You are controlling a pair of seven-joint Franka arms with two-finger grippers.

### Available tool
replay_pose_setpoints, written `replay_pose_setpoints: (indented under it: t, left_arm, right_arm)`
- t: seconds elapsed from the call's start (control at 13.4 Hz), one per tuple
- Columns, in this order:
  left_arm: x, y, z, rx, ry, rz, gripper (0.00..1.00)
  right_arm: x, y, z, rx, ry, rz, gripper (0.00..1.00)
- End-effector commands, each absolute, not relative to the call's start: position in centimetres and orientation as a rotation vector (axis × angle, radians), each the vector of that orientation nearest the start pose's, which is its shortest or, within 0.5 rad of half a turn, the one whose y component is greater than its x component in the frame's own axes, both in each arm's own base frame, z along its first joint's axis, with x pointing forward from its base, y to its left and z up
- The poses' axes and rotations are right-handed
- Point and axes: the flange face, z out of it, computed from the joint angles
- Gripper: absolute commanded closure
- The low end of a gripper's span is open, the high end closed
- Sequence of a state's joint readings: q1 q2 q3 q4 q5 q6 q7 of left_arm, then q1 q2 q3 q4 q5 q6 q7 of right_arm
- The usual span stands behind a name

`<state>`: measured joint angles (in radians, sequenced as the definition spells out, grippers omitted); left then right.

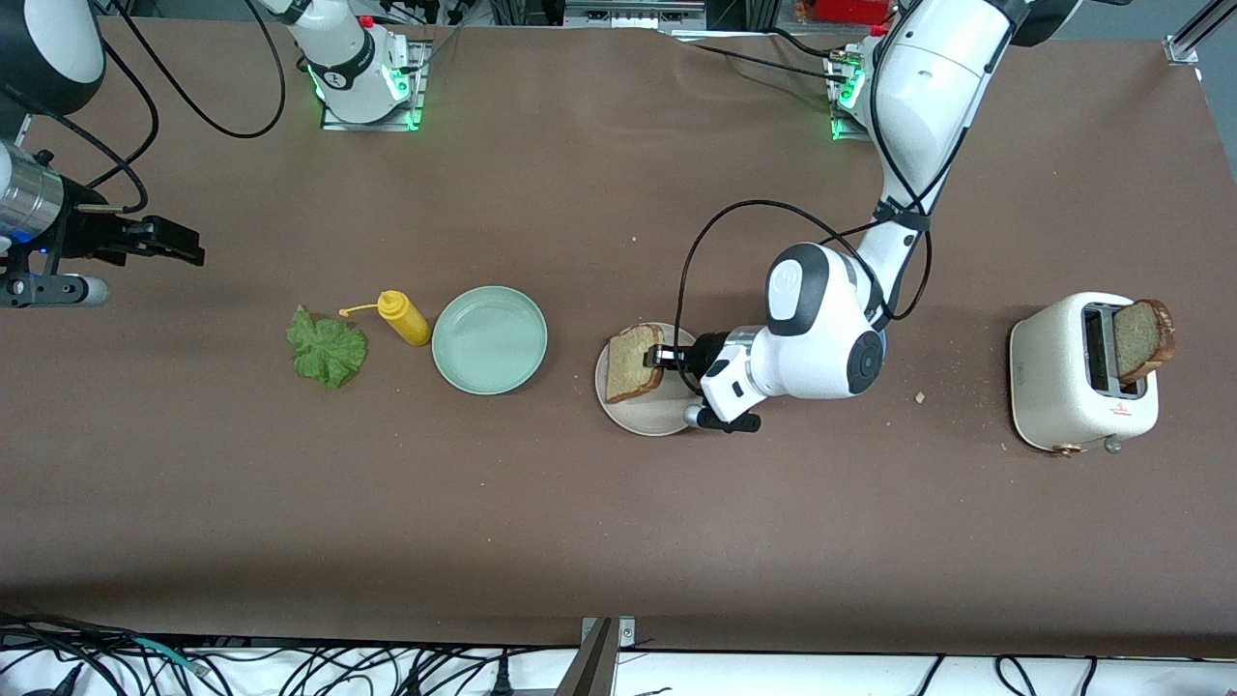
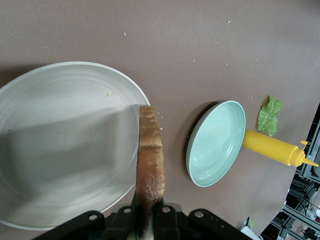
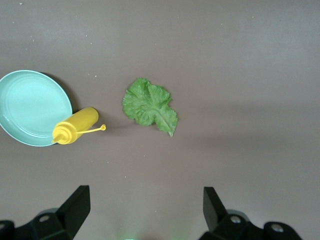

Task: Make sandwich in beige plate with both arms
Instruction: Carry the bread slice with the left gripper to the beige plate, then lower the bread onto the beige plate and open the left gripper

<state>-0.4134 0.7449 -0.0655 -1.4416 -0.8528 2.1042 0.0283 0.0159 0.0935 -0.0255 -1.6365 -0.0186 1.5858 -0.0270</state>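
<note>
My left gripper [image 1: 665, 356] is shut on the edge of a brown bread slice [image 1: 633, 362], holding it tilted over the beige plate [image 1: 649, 416]. From the left wrist the same bread slice [image 2: 150, 165] shows edge-on between the fingers, above the beige plate [image 2: 60, 145]. A second bread slice [image 1: 1142, 338] stands in the white toaster [image 1: 1068, 377] at the left arm's end. The green lettuce leaf [image 1: 327, 349] lies flat toward the right arm's end, also seen as the lettuce leaf [image 3: 149, 106]. My right gripper [image 1: 169, 244] waits open, high over the table's end, with nothing between its fingers.
A mint-green plate [image 1: 489, 339] sits between the beige plate and a yellow mustard bottle [image 1: 404, 318] lying on its side beside the lettuce. Crumbs dot the brown table near the toaster.
</note>
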Motion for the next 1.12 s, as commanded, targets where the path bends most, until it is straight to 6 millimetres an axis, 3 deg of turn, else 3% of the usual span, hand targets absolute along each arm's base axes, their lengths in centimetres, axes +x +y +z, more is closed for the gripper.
replay_pose_setpoints:
  t: [0.0, 0.15, 0.22, 0.3, 0.37, 0.45, 0.52, 1.04]
  left_arm:
    - [63.2, -35.9, 25.2, 2.397, 0.015, -0.308, 1.0]
    - [62.9, -36.0, 24.4, 2.404, 0.016, -0.322, 0.95]
    - [62.6, -36.1, 24.0, 2.406, 0.013, -0.334, 0.89]
    - [62.6, -36.0, 23.9, 2.407, 0.016, -0.336, 0.77]
    - [62.5, -35.9, 23.4, 2.408, 0.02, -0.341, 0.58]
    - [62.5, -35.9, 23.1, 2.411, 0.02, -0.348, 0.2]
    - [62.5, -35.8, 23.0, 2.412, 0.022, -0.349, 0.0]
    - [62.3, -34.1, 21.6, 2.449, 0.031, -0.375, 0.0]
  right_arm:
    - [57.9, -0.7, 54.8, -3.176, -0.059, 0.182, 0.0]
    - [57.7, -0.7, 54.5, -3.173, -0.062, 0.191, 0.0]
    - [57.7, -0.8, 54.4, -3.172, -0.067, 0.197, 0.0]
    - [57.7, -0.8, 54.4, -3.171, -0.088, 0.195, 0.0]
    - [57.7, -0.8, 54.4, -3.169, -0.091, 0.197, 0.0]
    - [57.7, -0.8, 54.4, -3.171, -0.091, 0.197, 0.0]
    - [57.7, -0.8, 54.5, -3.171, -0.091, 0.195, 0.0]
    - [57.7, -0.8, 54.2, -3.164, -0.097, 0.211, 0.0]
